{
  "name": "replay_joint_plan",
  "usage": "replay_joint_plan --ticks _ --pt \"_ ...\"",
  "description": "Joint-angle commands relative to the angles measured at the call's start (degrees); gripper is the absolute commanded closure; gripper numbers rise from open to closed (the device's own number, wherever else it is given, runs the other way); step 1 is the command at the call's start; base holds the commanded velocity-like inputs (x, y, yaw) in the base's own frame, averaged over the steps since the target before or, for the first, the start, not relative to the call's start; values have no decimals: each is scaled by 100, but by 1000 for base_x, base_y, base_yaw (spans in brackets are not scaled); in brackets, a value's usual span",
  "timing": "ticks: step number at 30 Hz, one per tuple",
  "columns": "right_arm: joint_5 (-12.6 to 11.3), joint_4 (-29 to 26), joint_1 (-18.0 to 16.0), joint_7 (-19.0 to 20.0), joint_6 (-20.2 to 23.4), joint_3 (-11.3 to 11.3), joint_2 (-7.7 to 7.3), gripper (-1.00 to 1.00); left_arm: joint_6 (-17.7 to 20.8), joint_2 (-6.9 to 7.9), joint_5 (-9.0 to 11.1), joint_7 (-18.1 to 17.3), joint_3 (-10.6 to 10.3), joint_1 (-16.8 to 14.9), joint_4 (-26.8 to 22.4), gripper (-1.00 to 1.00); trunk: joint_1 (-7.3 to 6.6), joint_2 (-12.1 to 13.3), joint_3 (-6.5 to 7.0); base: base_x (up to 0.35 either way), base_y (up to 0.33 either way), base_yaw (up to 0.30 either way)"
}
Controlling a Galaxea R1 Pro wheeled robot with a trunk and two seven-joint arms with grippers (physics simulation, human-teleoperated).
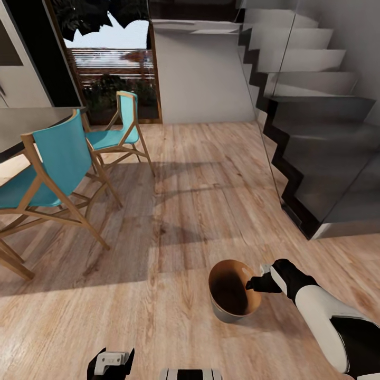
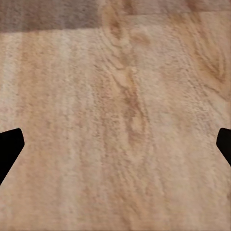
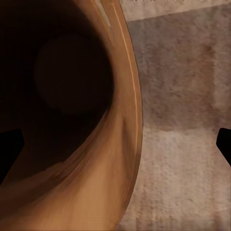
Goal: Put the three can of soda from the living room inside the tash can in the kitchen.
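One wide run of light wood floor point(image 1: 179, 211) took up most of the head view, with a dark staircase point(image 1: 316, 137) climbing at the right, a glazed doorway point(image 1: 113, 63) at the far end, and a grey table point(image 1: 31, 121) at the left edge. Two turquoise chairs with wooden frames point(image 1: 58, 163) stood at that table.

Smaller, and near the robot, the tash can point(image 1: 234, 291) stood upright on the floor: grey outside, copper-brown inside, its mouth open upward. In the right wrist view its interior point(image 3: 72, 96) was dark, with only a paler round base showing; whether a can lay in it could not be told. No soda can was visible on the floor.

The right hand point(image 1: 259, 284) hung at the bin's rim on its right side, and its wrist camera looked partly down into the mouth. Both black fingertips point(image 3: 9, 149) sat at the opposite edges of that picture, so the hand was spread wide with nothing between them. The left hand point(image 1: 112, 364) was low in front of the robot; its fingertips point(image 2: 10, 147) were equally far apart over bare floor, holding nothing.

As a judgement, the bin looked light, rigid and smooth-walled, so a push at the rim could tip it. A drink can would likely be light, thin-walled and slippery, best taken across the middle of its body with moderate squeeze, and let go well inside the rim.
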Motion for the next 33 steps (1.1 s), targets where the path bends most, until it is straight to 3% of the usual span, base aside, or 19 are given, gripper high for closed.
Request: replay_joint_plan --ticks 1,11,33 --pt "0 0 0 0 0 0 -1 -100 1 0 1 1 1 0 0 -100 0 0 -4 75 0 0" --pt "0 0 0 -4 0 0 -7 -100 5 0 4 7 3 0 0 -100 0 0 -16 163 0 0" --pt "0 0 0 -18 0 2 -13 -100 -4 0 5 13 3 0 8 -100 0 0 -17 11 0 0"
